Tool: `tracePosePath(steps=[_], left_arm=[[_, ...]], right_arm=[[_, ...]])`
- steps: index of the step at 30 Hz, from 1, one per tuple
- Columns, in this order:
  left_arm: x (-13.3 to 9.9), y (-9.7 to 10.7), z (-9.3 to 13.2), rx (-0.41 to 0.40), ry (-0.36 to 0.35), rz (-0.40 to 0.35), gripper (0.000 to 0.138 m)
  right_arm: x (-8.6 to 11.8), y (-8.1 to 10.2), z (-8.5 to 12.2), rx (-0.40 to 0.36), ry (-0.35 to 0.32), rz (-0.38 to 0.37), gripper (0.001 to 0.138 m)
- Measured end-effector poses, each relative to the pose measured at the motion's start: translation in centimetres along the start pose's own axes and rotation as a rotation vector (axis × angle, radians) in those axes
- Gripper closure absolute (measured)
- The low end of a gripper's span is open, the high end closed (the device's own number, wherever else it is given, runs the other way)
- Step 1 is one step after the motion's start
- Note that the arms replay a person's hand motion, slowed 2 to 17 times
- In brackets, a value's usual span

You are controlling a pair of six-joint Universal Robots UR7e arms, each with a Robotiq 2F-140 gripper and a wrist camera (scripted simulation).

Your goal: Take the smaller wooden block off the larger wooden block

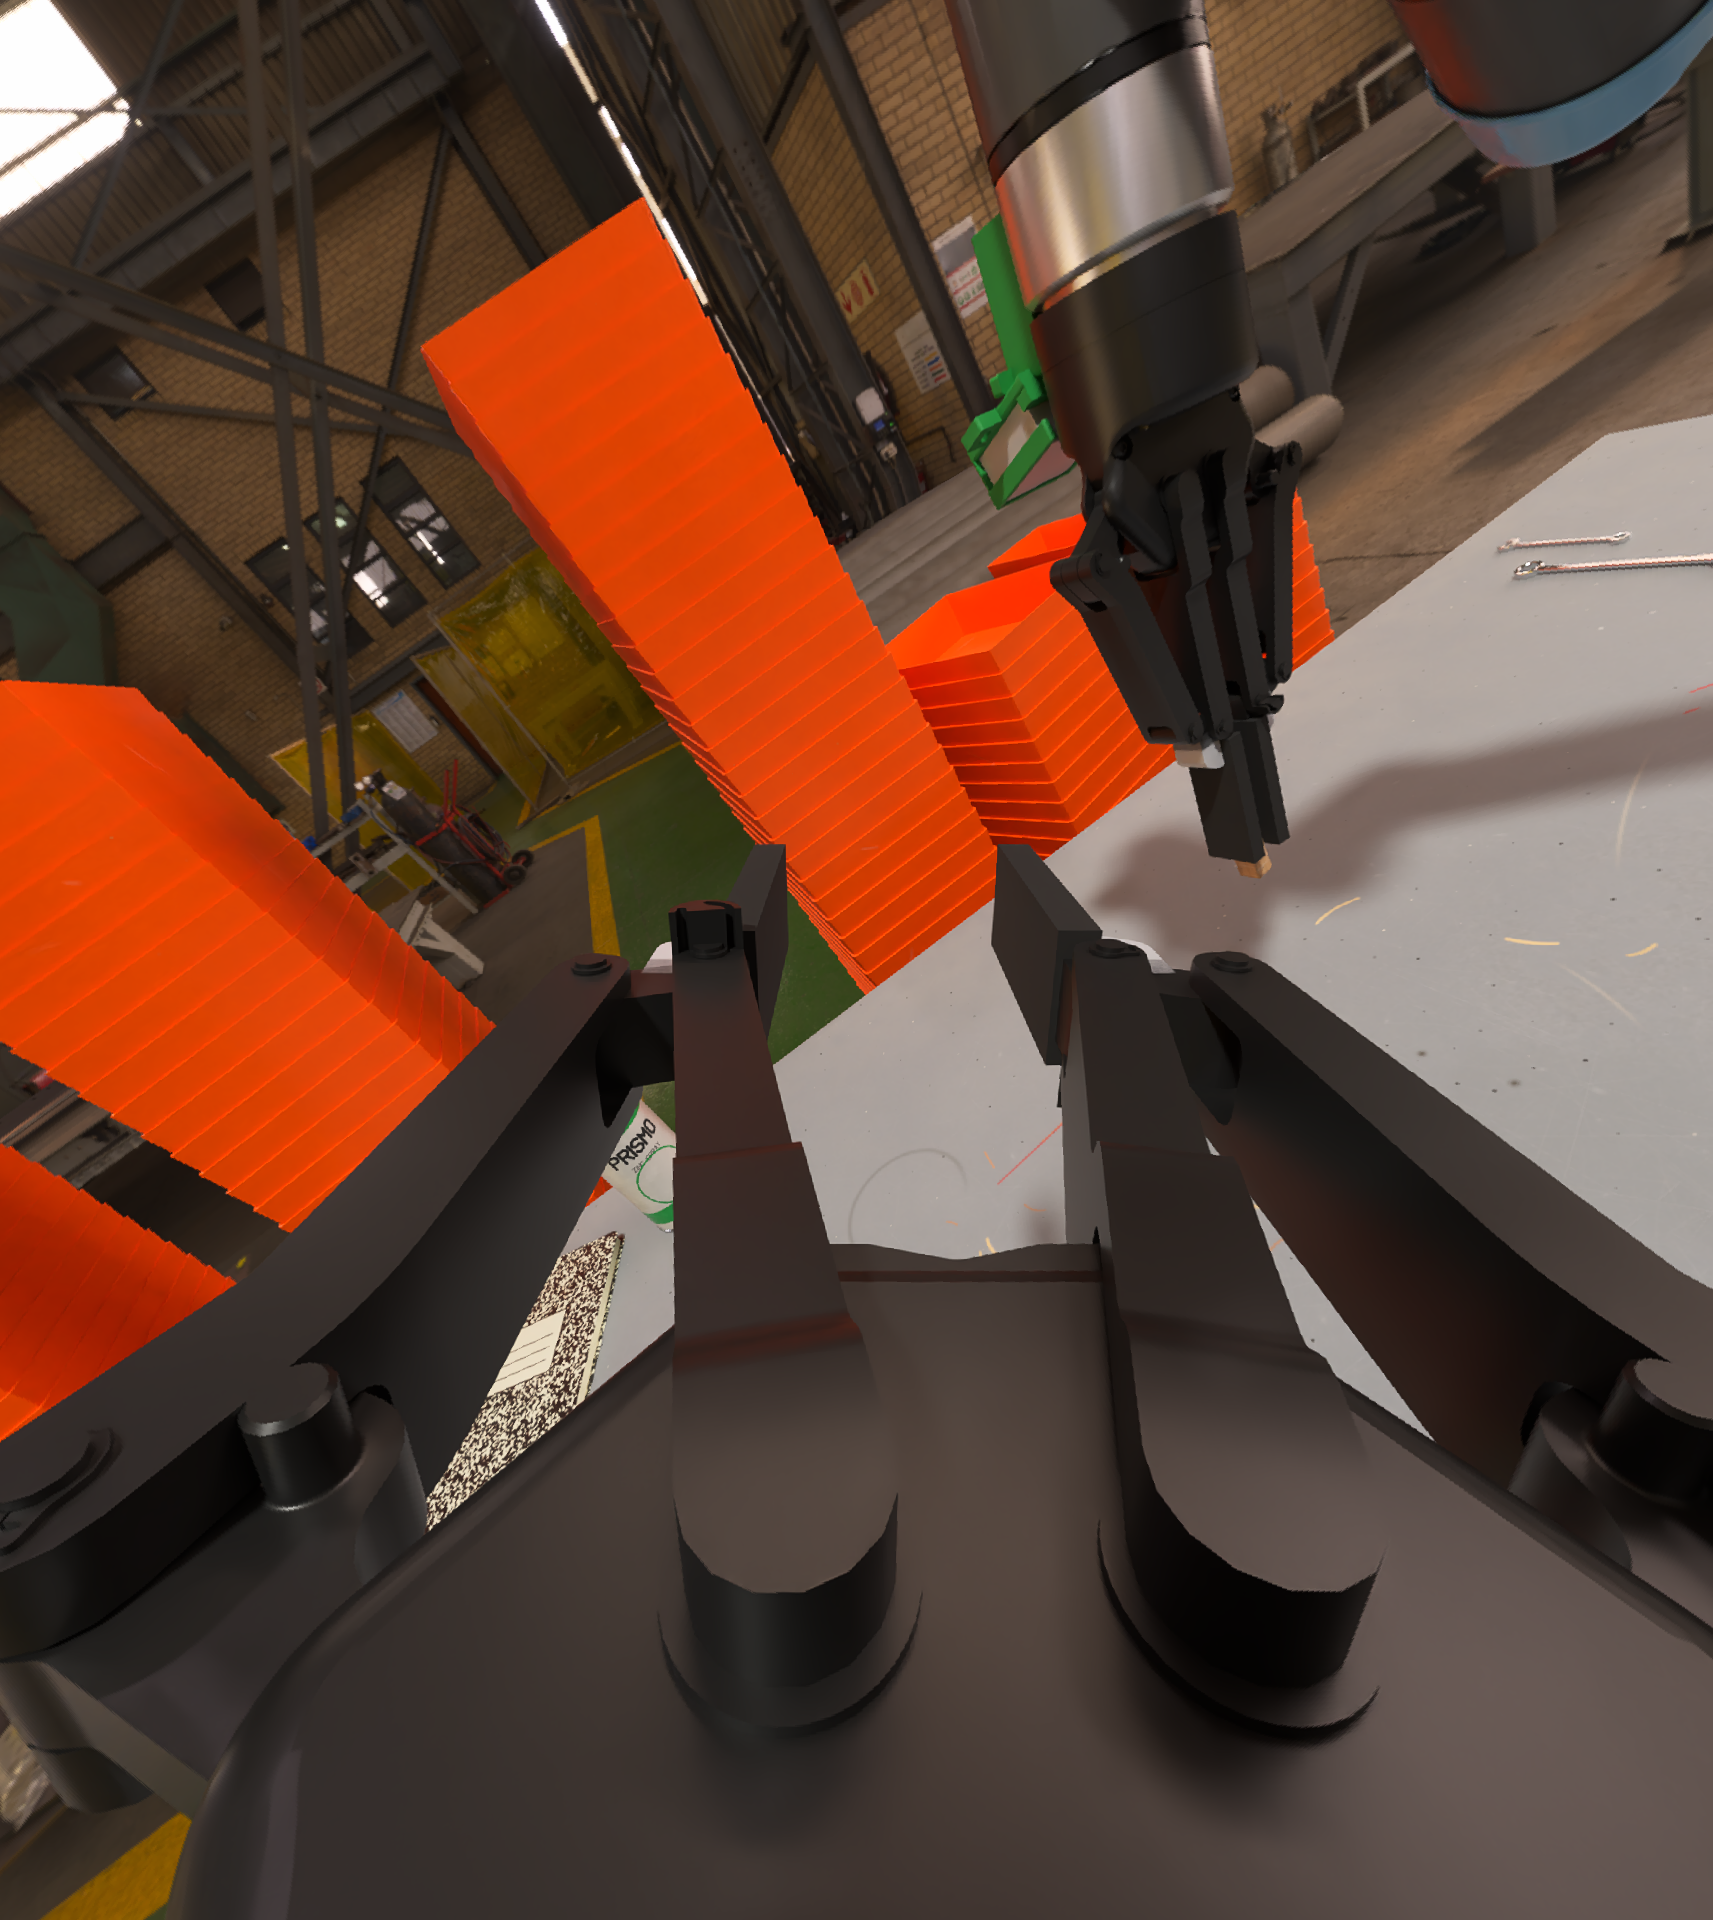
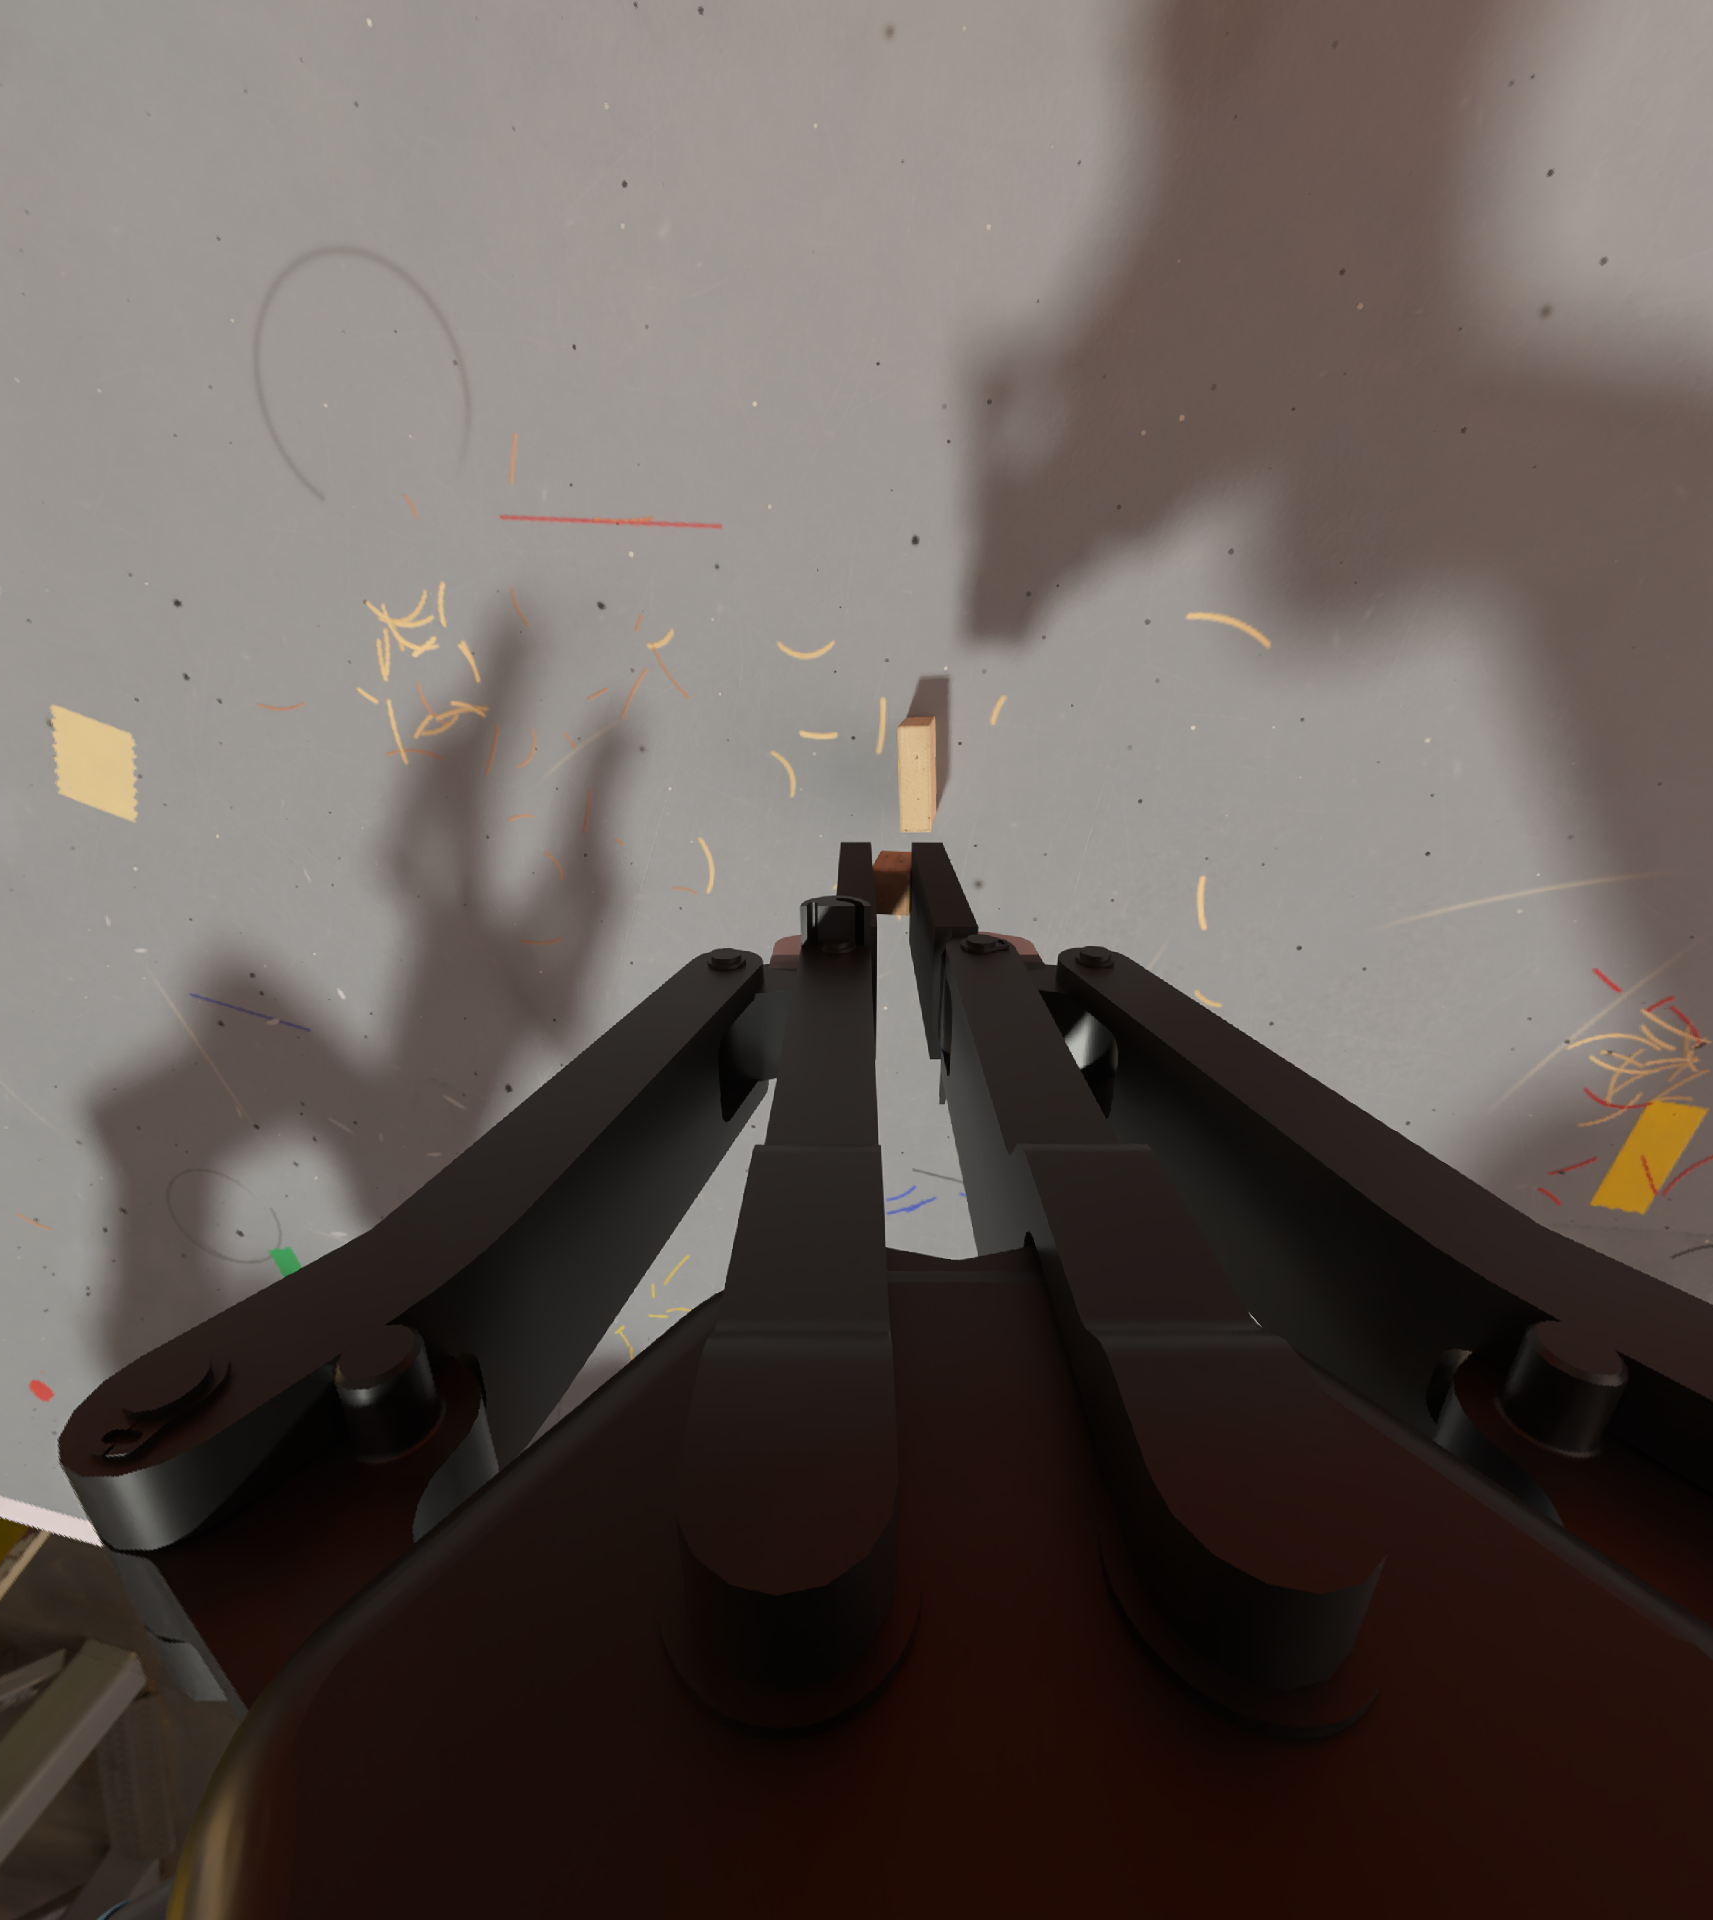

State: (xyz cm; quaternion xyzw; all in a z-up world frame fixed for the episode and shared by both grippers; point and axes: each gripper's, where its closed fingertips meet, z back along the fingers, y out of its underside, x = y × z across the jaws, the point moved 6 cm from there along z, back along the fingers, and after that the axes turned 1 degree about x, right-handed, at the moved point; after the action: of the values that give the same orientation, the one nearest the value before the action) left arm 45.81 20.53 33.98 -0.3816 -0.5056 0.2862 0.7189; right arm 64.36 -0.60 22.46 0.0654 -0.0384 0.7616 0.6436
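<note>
Right gripper (image 2: 891, 868) clamped on smaller wooden block (image 2: 891, 883), held above the counter (image 2: 1247, 831). Larger wooden block (image 2: 916, 774) lies on counter just past the fingertips, long axis pointing away from camera. Left gripper (image 1: 888, 883) fingers apart, holding nothing. Labelled white container (image 1: 646, 1169) and speckled notebook (image 1: 530, 1361) at counter edge.

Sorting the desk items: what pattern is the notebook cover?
Black-and-white speckle on the notebook, clearest in the left wrist view.

Grey speckled tabletop (image 1: 1454, 1039), two steel wrenches (image 1: 1641, 561) lying near its far edge, tall stacks of orange bins (image 1: 706, 582) beyond, black-and-white composition notebook (image 1: 530, 1371) — flat, a white cup (image 1: 646, 1169) just beside it.
</note>
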Motion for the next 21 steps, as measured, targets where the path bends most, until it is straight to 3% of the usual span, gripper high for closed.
tracePosePath(steps=[21], left_arm=[[-1.0, -1.6, 3.4, -0.15, 0.04, 0.021, 0.089]], right_arm=[[-2.4, 1.3, 7.3, -0.076, -0.074, -0.023, 0.129]])
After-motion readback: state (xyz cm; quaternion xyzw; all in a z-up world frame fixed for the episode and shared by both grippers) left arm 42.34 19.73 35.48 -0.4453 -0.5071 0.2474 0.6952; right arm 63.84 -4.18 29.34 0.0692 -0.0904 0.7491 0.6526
